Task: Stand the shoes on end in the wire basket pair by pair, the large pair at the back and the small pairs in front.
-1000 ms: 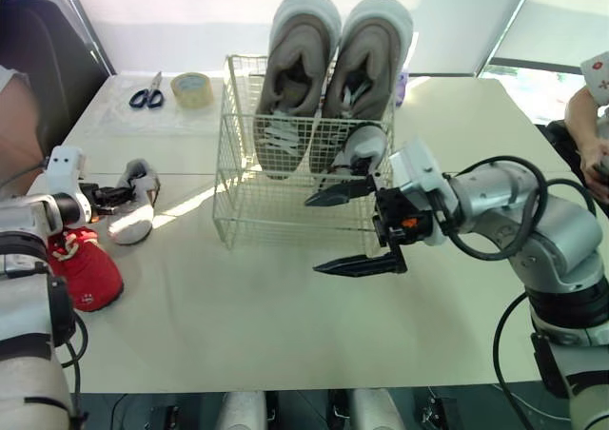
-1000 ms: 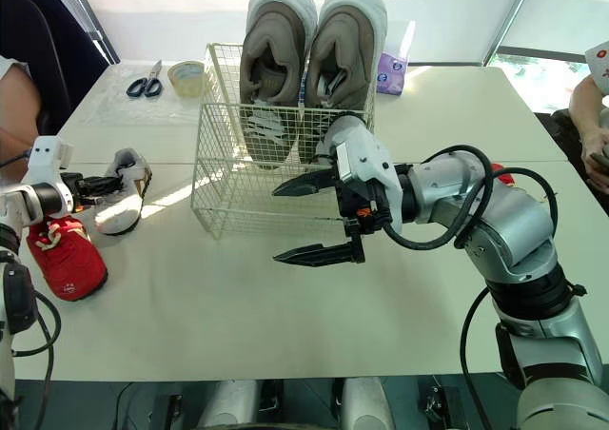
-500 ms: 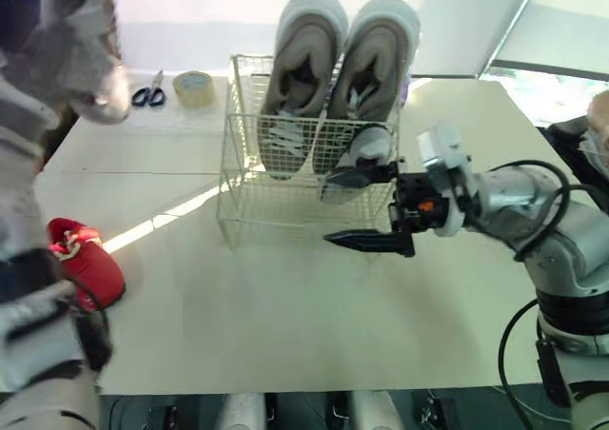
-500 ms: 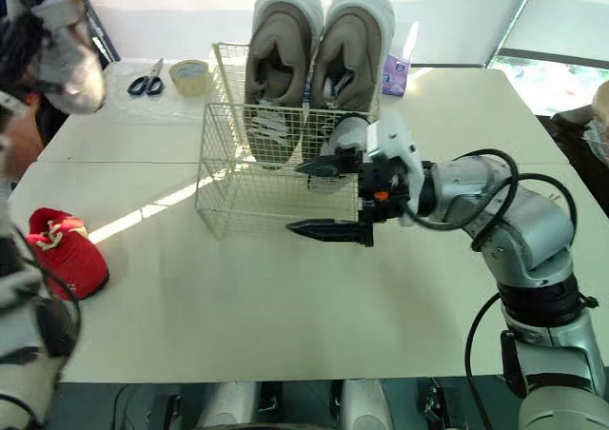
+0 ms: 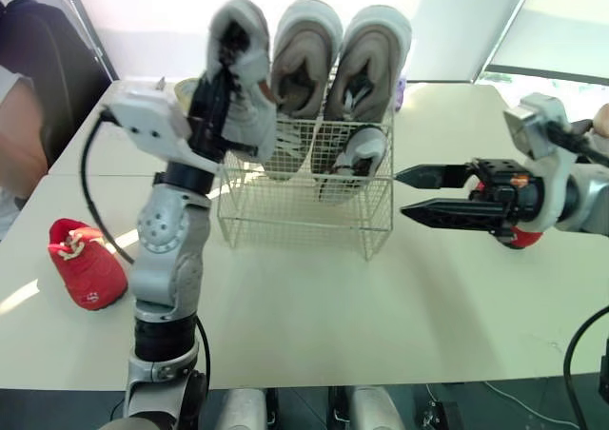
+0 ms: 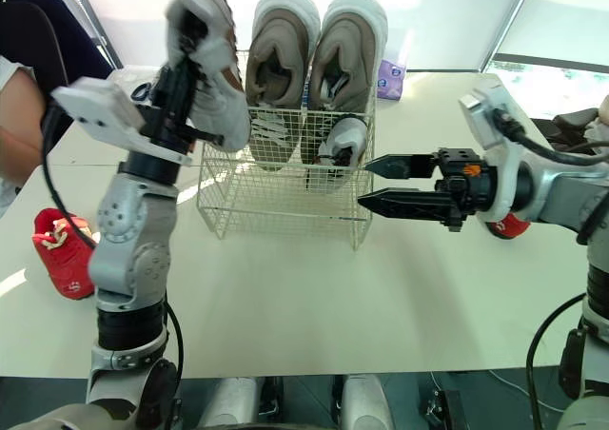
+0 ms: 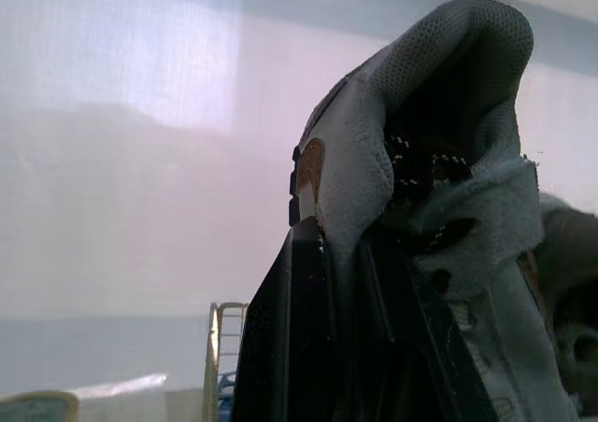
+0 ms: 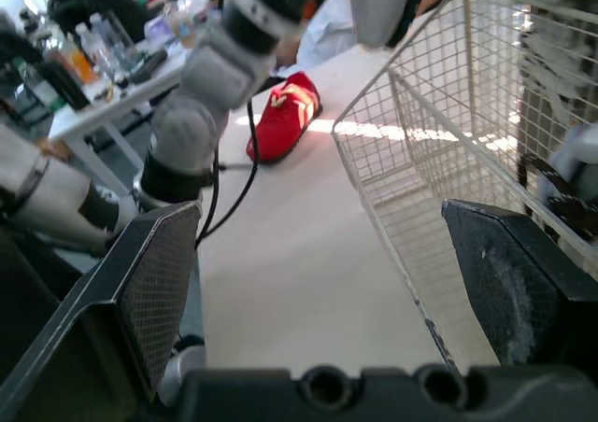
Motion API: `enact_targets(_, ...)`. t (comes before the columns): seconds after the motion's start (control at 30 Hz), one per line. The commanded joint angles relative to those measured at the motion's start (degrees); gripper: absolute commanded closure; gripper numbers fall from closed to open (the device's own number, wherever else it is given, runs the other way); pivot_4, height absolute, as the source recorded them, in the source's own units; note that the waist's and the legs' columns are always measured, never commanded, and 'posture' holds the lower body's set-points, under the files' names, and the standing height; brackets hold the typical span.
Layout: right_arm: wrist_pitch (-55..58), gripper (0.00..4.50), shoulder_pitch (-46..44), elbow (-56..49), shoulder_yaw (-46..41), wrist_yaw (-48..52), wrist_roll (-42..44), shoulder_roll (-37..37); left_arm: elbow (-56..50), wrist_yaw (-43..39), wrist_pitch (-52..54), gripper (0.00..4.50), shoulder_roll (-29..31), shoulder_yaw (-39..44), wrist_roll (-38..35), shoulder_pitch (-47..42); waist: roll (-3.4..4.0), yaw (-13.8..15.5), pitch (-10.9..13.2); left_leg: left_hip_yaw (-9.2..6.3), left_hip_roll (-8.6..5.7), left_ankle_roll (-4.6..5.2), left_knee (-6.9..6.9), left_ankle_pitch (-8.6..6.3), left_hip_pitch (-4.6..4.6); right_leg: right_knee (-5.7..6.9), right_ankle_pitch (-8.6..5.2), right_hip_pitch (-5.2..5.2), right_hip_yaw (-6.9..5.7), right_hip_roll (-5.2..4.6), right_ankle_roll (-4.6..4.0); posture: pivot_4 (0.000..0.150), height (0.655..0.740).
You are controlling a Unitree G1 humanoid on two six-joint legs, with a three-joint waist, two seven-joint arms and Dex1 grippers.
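Grey mesh and white rubber make up a small grey shoe (image 5: 245, 78) that is held in the air, toe downward, above the left rear corner of the wire basket (image 5: 304, 223). The left gripper (image 5: 221, 73) clamps it, with one black finger (image 7: 299, 329) pressed along the outside of the heel collar and the other tucked inside the opening. The basket stands in the middle of a pale table (image 5: 314, 306). At its back, the large grey pair (image 5: 373, 64) stands on end, side by side, heels up and rising well above the rim. In the front right corner a matching small shoe (image 5: 360, 154) stands upright, leaning against the wire. The right gripper (image 5: 401, 193) hovers just beside the basket's right side, its two fingers spread apart with nothing between them, tips pointing toward the wire. A red shoe (image 5: 86, 263) lies on the table well to the left, and a second red shoe (image 6: 504, 225) is partly hidden behind the right gripper.
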Motion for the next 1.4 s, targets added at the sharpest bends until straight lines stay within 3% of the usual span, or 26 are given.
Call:
enact_targets(0.03, 1.69, 0.0, 2.28, -1.49, -4.64, -1.69, 4.19, -1.56, 4.84, -1.39, -9.08, 4.44, -0.62, -0.75, 3.32, -2.38, 0.0, 0.02, 0.0, 0.01, -0.01, 0.0, 0.02, 0.0, -0.05, -0.01, 0.0, -0.02, 0.0, -0.04, 0.0, 0.15, 0.74)
enact_targets(0.47, -0.92, 0.0, 7.21, -6.65, -6.83, -11.76, 12.05, 1.35, 23.59, -3.3, -24.95, 4.44, -3.55, -4.48, 9.93, 0.74, 0.13, 0.04, -0.22, 0.02, -0.09, 0.22, 0.21, -0.13, -0.33, -0.04, 0.02, -0.15, -0.07, -0.25, 0.04, 0.15, 0.74)
enact_targets(0.63, -2.74, 0.0, 7.21, -6.47, -6.02, -14.16, 13.58, 2.58, 24.65, -1.89, -28.55, 4.44, -2.55, -3.74, 12.38, 1.22, 0.32, -0.03, -0.61, 0.03, -0.13, 0.31, 0.22, -0.18, -0.32, -0.09, 0.01, -0.13, -0.07, -0.28, 0.05, 0.15, 0.74)
enact_targets(0.9, -4.77, 0.0, 5.95, -5.3, -3.56, -14.47, 12.72, 2.86, 22.03, -0.22, -29.37, 4.44, -2.29, -4.18, 14.77, -5.04, 0.36, -0.09, -0.63, 0.02, -0.13, 0.33, 0.24, -0.19, -0.47, -0.11, 0.01, -0.23, -0.09, -0.28, 0.05, 0.15, 0.74)
enact_targets(1.4, -7.45, 0.0, 5.97, -5.56, -1.54, -15.05, 11.87, 4.4, 27.7, -0.24, -28.91, 4.44, -2.24, -4.88, 15.32, 1.74, 0.36, -0.02, -0.63, 0.01, -0.12, 0.34, 0.25, -0.19, -0.57, -0.09, 0.02, -0.35, -0.11, -0.27, 0.06, 0.15, 0.74)
